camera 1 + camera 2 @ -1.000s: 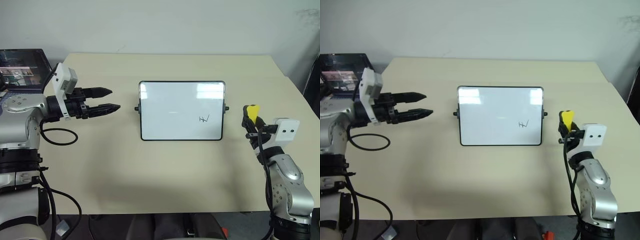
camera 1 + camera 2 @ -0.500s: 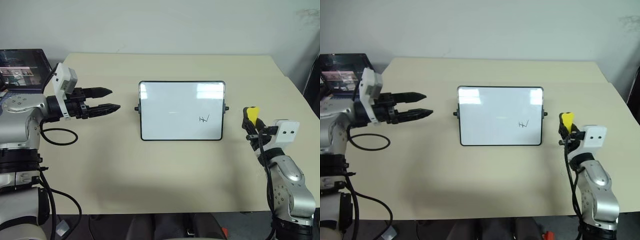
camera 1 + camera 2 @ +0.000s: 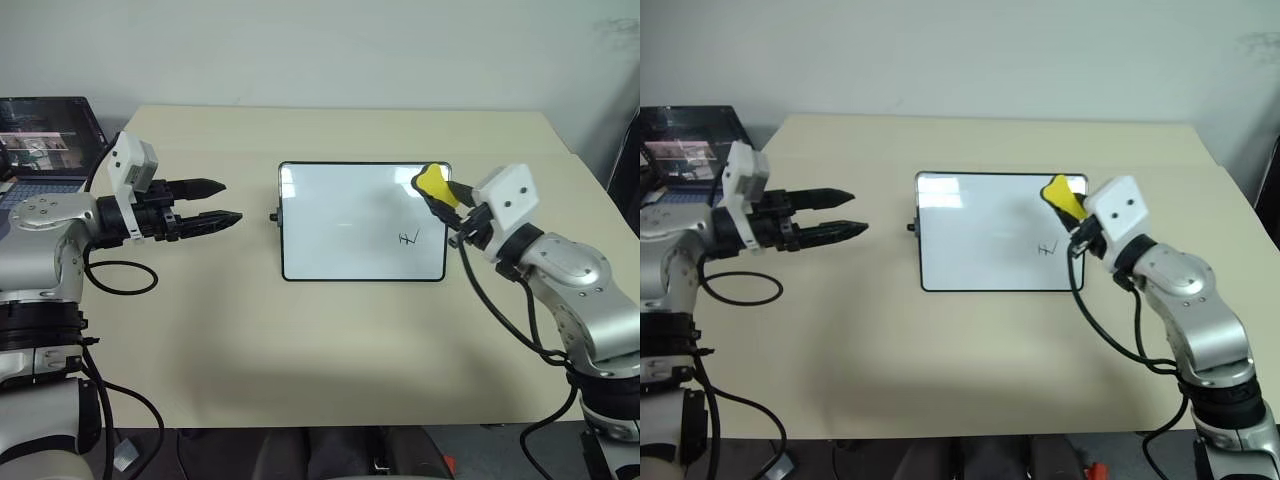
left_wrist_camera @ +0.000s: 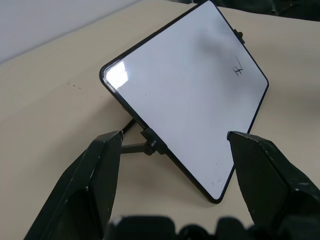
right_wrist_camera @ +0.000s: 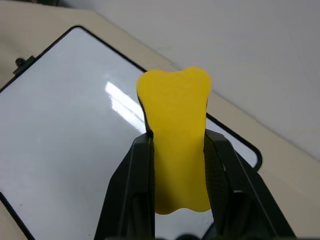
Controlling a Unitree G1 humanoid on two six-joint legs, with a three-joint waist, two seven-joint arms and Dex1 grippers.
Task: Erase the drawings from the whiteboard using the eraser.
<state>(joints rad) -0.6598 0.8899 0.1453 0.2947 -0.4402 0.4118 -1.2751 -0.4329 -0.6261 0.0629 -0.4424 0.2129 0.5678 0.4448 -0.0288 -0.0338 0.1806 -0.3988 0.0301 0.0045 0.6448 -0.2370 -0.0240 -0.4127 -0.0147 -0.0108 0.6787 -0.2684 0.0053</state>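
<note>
The whiteboard [image 3: 363, 221] lies mid-tabletop [image 3: 300, 340] with one drawing [image 3: 407, 238] left to wipe, the rest already clean. The right gripper [image 3: 440, 193], jaws clenched on the eraser [image 3: 433, 183], hovers over the board's upper right corner. The left gripper [image 3: 222, 201] waits with jaws released.

Looks like an office or lab room w/ me at a plain beige table [image 3: 300, 360] against a bare white wall [image 3: 320, 50], an open laptop [image 3: 45, 135] at far left, small whiteboard [image 3: 340, 225] mid-table.
</note>
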